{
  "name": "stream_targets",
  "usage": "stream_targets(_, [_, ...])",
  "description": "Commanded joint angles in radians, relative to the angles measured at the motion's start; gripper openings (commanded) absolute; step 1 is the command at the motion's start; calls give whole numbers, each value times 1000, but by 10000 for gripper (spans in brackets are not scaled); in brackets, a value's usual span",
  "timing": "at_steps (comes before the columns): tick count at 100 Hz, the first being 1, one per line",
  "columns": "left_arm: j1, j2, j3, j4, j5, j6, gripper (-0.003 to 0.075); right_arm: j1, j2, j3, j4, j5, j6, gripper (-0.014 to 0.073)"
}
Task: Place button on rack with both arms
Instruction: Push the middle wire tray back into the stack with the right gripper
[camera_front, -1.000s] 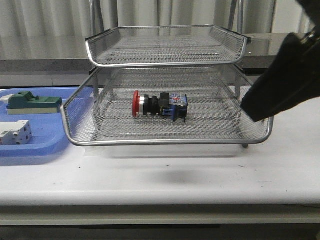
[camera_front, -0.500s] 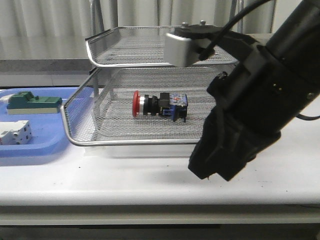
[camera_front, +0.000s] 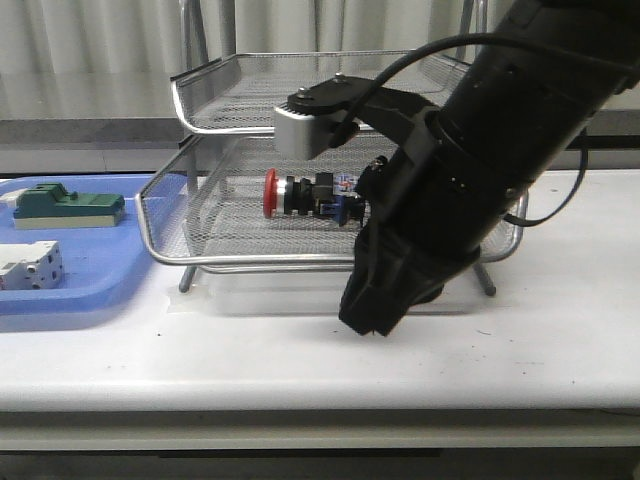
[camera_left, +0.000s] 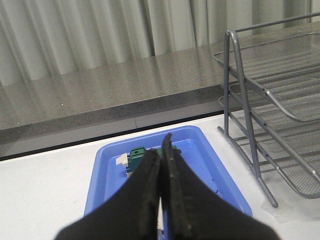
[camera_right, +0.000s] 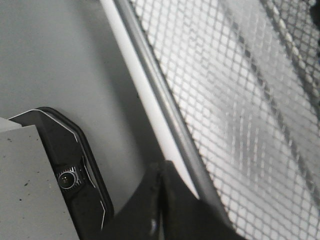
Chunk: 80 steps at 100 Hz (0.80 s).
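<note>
Table (camera_front: 560, 340): a white top is seen, carrying everything else.
Rack (camera_front: 250, 262): a silver wire-mesh letter tray is set at the table's centre, with chrome rims and splayed legs; two tiers are shown in the front view, and any third is cut off above.
Right arm (camera_front: 480, 160): a bulky black arm is hung in front of the rack's 3 o'clock half, with a silver-grey block near the wrist.
Right gripper (camera_right: 161, 210): its fingers are pressed together on nothing, just beside the rack's chrome rim.
Blue tray (camera_front: 95, 270): a flat plastic tray is laid at 9 o'clock of the rack, holding a green-and-cream block (camera_front: 68, 205) and a white block (camera_front: 30, 265).
Left gripper (camera_left: 162, 200): its fingers are closed with nothing between them, held short of the blue tray.
Button (camera_front: 310, 195): it is lying on its side on the lower tier's mesh, red cap pointing to 9 o'clock, its rear end partly hidden by the right arm; the placing is judged done.
Look of the button: a red mushroom cap, a silver collar, a black body and a blue rear block are shown.
Handling: it is judged light, rigid and hard-shelled, liable to roll on its round collar; the smooth cap is judged slippery.
Hold: the black body behind the collar is judged the safest place, gripped across its flat sides.
</note>
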Motion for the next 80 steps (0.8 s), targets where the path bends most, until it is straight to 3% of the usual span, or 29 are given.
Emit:
stream_targets(1, [3,7,-29,-11,-86,-6,-20,-36,-8,-69,-22,-72,-11,-68])
stream_targets(26, [3,7,-29,-11,-86,-6,-20,-121,47,-179,-33,-71,-11,-68])
stream_targets(52, [3,7,-29,-11,-86,-6,-20,-131,39,-201,-24,-6,-3,-68])
stream_targets(80, [3,7,-29,-11,-86,-6,-20,-136,-63,-200,-69,172,231,-60])
